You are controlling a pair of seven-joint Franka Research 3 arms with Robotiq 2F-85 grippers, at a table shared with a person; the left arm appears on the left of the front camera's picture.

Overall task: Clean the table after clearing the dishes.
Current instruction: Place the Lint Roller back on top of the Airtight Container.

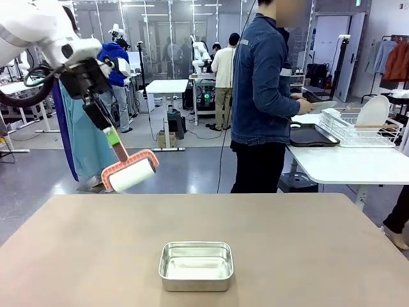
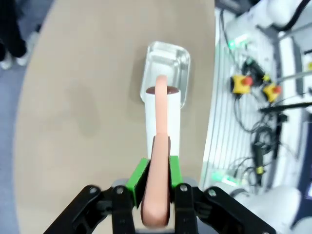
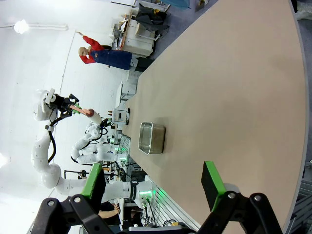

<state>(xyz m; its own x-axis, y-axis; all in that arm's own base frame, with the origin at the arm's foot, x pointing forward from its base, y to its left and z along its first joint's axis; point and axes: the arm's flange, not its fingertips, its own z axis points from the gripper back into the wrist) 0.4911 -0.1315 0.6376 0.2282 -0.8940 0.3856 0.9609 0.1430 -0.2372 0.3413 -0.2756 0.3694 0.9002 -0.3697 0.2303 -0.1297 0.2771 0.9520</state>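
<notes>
The left gripper is clenched on the pink handle of a lint roller, held in the air above the tan table. A steel pan sits on the table's near middle. The right gripper is spread wide, holding nothing. A person stands at a white side table.

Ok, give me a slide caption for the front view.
Left end effector holds the pink-handled lint roller raised above the tan table, steel pan near its front edge.
</notes>
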